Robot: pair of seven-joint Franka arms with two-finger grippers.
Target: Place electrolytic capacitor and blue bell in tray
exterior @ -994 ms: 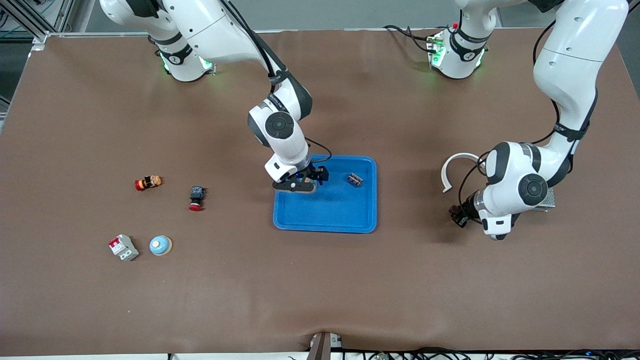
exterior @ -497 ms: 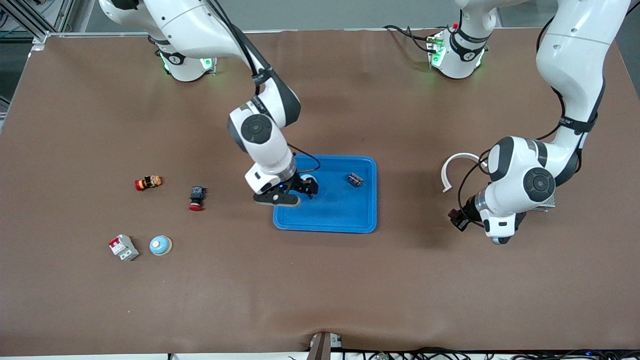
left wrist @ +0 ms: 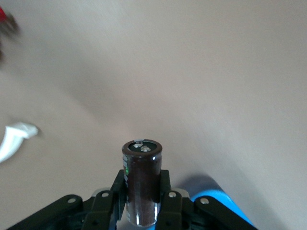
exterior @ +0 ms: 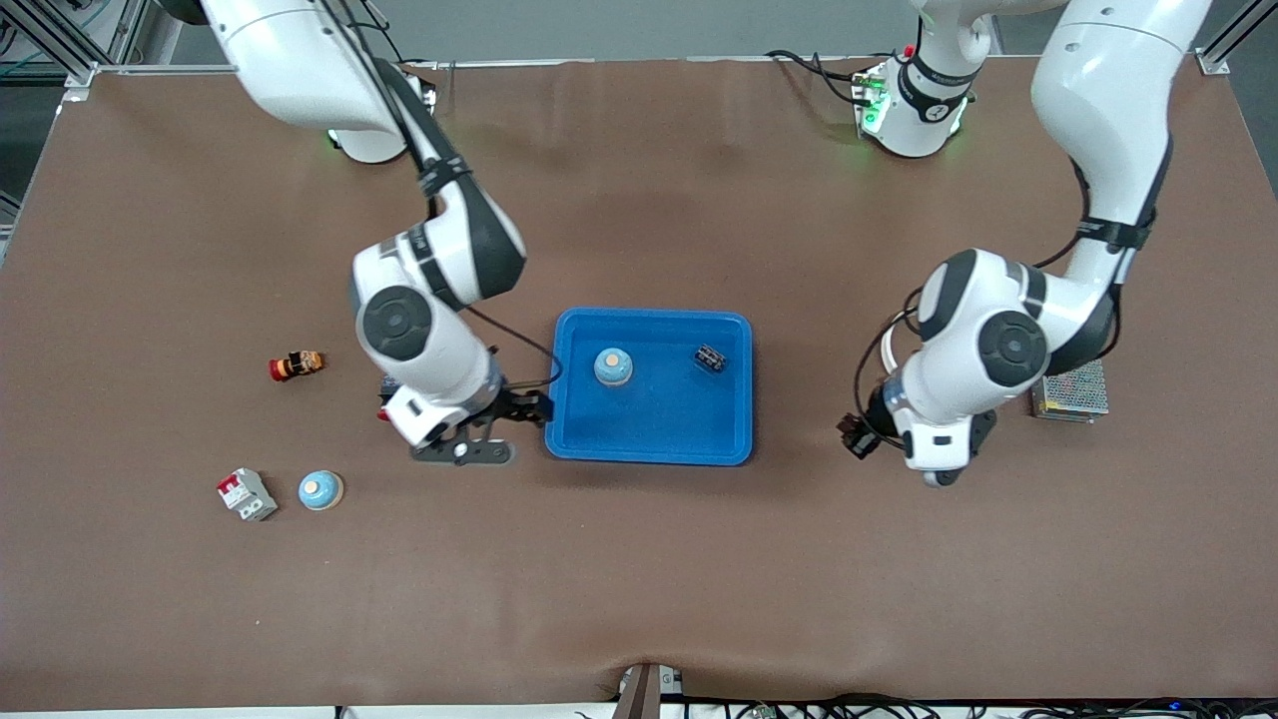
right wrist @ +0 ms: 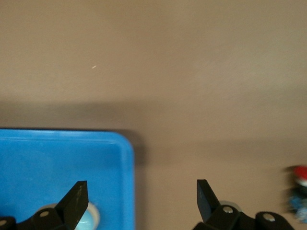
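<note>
The bright-blue tray (exterior: 649,439) lies mid-table. A blue bell (exterior: 612,366) with an orange top stands upright inside it. My right gripper (exterior: 504,419) is open and empty, high over the table just outside the tray's edge toward the right arm's end. In the right wrist view its fingers (right wrist: 76,199) straddle the tray's corner (right wrist: 62,163), with the bell (right wrist: 91,218) partly seen. My left gripper (exterior: 859,436) hangs over the table between tray and mesh box. It is shut on the electrolytic capacitor (left wrist: 142,182), a dark brown cylinder.
A small dark ribbed part (exterior: 710,359) lies in the tray. Toward the right arm's end sit a red-orange part (exterior: 296,365), a white-red breaker (exterior: 247,494) and a second blue bell (exterior: 320,489). A grey mesh box (exterior: 1073,389) stands beside the left arm.
My right gripper has pulled out of the tray toward the right arm's end, leaving the blue bell standing in it. The left arm has shifted toward the tray with the capacitor.
</note>
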